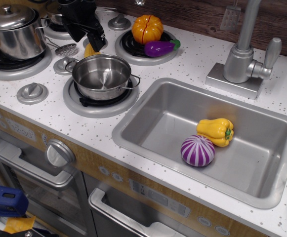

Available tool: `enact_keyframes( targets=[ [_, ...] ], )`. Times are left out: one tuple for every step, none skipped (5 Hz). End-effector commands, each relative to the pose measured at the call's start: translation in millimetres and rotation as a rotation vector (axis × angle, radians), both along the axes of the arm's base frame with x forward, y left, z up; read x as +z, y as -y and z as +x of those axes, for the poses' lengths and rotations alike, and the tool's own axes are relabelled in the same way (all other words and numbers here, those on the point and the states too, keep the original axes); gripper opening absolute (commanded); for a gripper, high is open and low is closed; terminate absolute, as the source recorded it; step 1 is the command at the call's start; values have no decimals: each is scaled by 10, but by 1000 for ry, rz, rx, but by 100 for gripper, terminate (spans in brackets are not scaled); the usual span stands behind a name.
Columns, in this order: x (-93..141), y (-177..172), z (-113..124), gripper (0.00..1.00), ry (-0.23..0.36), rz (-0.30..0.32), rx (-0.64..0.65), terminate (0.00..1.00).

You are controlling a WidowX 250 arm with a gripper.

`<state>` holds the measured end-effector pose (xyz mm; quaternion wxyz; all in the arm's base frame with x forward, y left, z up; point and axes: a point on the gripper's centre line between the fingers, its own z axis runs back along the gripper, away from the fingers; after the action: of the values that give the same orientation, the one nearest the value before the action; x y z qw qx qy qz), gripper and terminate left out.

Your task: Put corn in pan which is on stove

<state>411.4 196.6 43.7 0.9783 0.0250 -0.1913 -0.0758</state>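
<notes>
The corn [90, 50] is a small yellow piece on the stove [44, 106], just behind the rim of the silver pan [102, 76], which partly hides it. The pan is empty and sits on the front right burner. My black gripper [90, 43] hangs directly over the corn, with its fingers apart on either side of the corn's top. I cannot tell whether the fingers touch the corn.
A lidded steel pot [15, 30] stands on the left burner. An orange pumpkin [147, 28] and a purple eggplant [160, 48] sit on the back right burner. The steel sink [148, 123] holds a yellow bell pepper [216, 131] and a purple striped vegetable [197, 150]. A faucet [244, 54] stands behind it.
</notes>
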Motion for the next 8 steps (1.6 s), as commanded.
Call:
enact_keyframes(
  targets=[
    [0,0,0,100,0,0,0,0],
    [-43,-93,132,100,-1,-1,-37,0],
    [-84,-94,186,100,2,-9,-35,0],
    [-74,-62,174,0,4,-11,-21,0],
    [80,-34,123,0,2,18,-13,0],
    [296,13,41,0,12,108,-21,0],
    [472,48,8,0,10,191,-36,0],
    [630,76,27,0,-9,237,-34,0]
  ],
)
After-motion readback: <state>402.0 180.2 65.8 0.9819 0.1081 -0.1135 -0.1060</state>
